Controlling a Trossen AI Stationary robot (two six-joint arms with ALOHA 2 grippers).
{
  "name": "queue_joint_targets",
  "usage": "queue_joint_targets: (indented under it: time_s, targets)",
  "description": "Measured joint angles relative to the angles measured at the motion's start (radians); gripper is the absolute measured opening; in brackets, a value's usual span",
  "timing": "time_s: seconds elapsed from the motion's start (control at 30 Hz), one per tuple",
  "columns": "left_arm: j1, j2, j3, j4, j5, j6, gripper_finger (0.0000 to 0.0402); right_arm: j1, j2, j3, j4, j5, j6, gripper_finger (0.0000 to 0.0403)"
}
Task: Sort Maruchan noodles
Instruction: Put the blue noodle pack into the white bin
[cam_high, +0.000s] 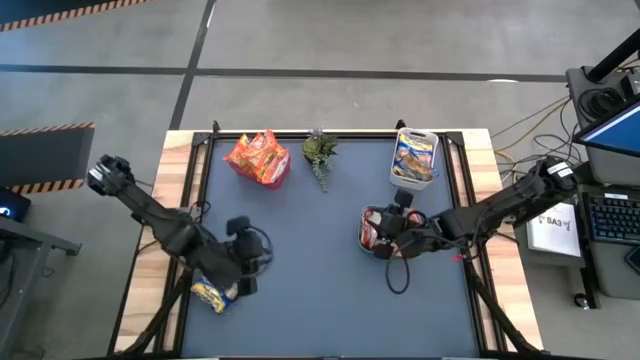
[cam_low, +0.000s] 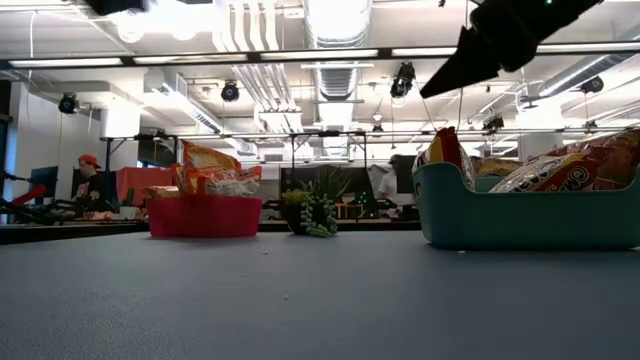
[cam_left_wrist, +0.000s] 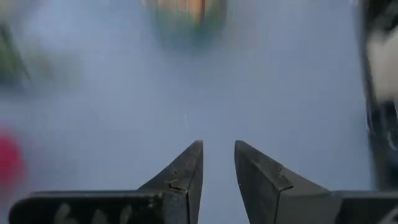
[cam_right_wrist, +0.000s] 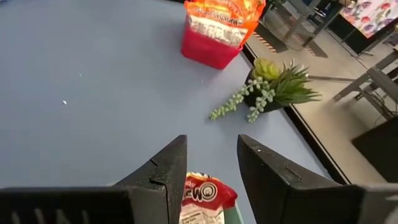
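Orange noodle packets (cam_high: 258, 157) stand in a red bin (cam_low: 205, 216) at the far left. Yellow-with-blue packets (cam_high: 415, 155) fill a white bin (cam_high: 432, 170) at the far right. Red packets (cam_high: 376, 230) lie in a teal bin (cam_low: 520, 218). One yellow-with-blue packet (cam_high: 212, 293) lies flat on the table, partly under the left arm. My left gripper (cam_left_wrist: 217, 144) is open over bare table at the near left (cam_high: 250, 250). My right gripper (cam_right_wrist: 211, 138) is open above the teal bin (cam_high: 398, 225), and a red packet (cam_right_wrist: 202, 194) shows just below its fingers.
A small green plant (cam_high: 320, 155) stands at the far edge between the red and white bins. The blue mat (cam_high: 320, 290) is bare in the middle and near the front edge. Cables trail from both wrists. A person sits far off in the room (cam_low: 88, 178).
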Motion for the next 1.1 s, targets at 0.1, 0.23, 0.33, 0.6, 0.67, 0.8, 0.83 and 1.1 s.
queue_joint_targets:
  time_s: [0.1,0.23,0.33,0.6,0.67,0.8,0.83,1.1]
  targets:
    - [-0.003,0.146,0.152,-0.386,0.292,-0.325,0.0076,-0.001,0.002,-0.014,0.001,0.001,0.008,0.0128]
    - [-0.067,0.324,0.257,-0.675,0.567,-0.425,0.0076,-0.001,0.002,-0.031,0.014,0.003,0.011,0.0128]
    - [-0.107,0.402,0.255,-0.664,0.701,-0.39,0.0075,-0.001,0.003,-0.041,0.027,0.002,0.014,0.0128]
    - [-0.127,0.448,0.106,-0.498,0.731,-0.445,0.0075,0.0,0.003,-0.051,0.032,0.0,0.022,0.0128]
    - [-0.126,0.449,0.056,-0.444,0.716,-0.469,0.0075,0.0,0.003,-0.052,0.038,0.0,0.022,0.0128]
    - [-0.126,0.449,-0.015,-0.398,0.704,-0.522,0.0075,0.0,0.003,-0.052,0.041,0.0,0.021,0.0128]
    - [-0.126,0.449,-0.028,-0.392,0.694,-0.533,0.0075,0.0,0.003,-0.052,0.046,0.0,0.021,0.0128]
    - [-0.116,0.448,0.013,-0.205,0.421,-0.395,0.0075,-0.001,0.003,-0.052,0.064,0.0,0.019,0.0128]
